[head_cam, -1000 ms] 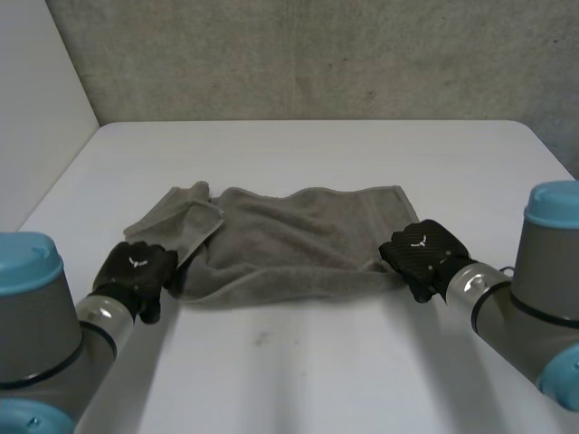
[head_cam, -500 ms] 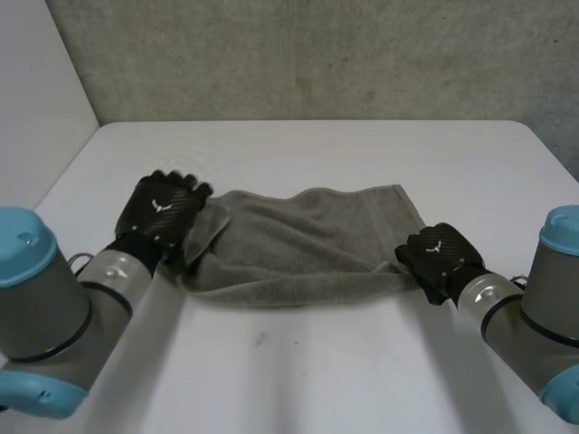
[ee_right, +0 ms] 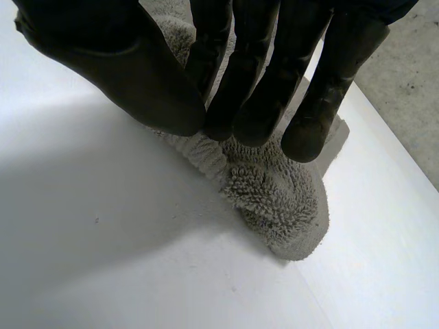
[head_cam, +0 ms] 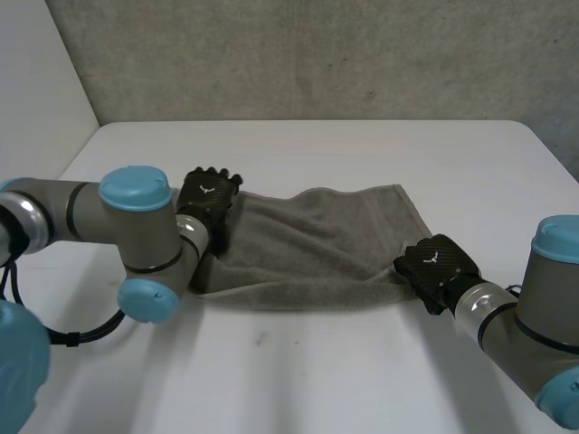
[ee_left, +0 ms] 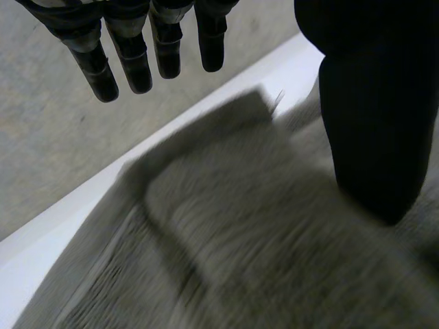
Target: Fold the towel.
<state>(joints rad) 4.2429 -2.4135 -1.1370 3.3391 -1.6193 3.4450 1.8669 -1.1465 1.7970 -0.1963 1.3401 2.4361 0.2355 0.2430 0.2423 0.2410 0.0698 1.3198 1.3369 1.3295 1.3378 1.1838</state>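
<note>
The left robot hand rests over the towel's left end, fingers straight and spread away from the thumb, gripping nothing. The right robot hand pinches the towel's near right corner between thumb and fingers, with the cloth bunched up there. The grey towel lies rumpled in the middle of the white counter, its length running along the near edge.

Wht table, gry concrete wall.

Left end of towel behind left arm
</note>
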